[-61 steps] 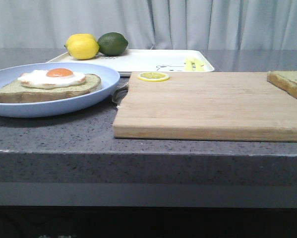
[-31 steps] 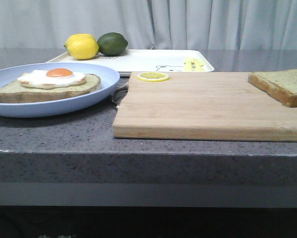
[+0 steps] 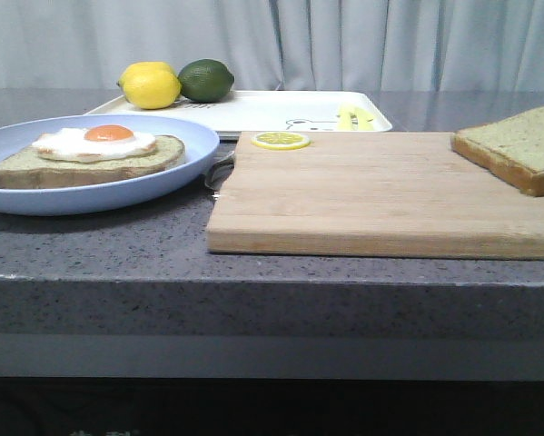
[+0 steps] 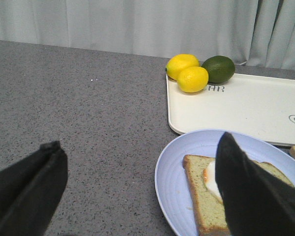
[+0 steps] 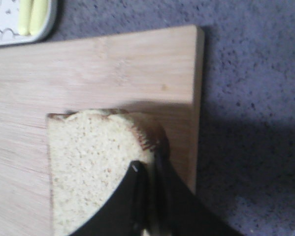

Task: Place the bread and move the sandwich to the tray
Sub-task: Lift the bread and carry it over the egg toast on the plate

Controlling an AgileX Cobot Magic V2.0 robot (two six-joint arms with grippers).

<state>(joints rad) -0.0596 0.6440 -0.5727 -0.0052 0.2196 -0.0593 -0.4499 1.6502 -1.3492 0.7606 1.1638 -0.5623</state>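
While the right claw [image 5: 149, 169] stays clamped on the bread [image 3: 517, 154], it's lifted higher over the cutting board [image 3: 371, 191]; left claw [image 4: 137, 187] spread apart.

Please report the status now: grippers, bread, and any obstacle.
Right gripper shut on bread, above cutting board. Left gripper open, empty. Path unobstructed.

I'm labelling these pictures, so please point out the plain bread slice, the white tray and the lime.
bread [image 3: 517, 151], front view, on its top face.
tray [image 4: 245, 105], left wrist view, on its bare floor.
lime [image 3: 206, 80], front view, on its side.
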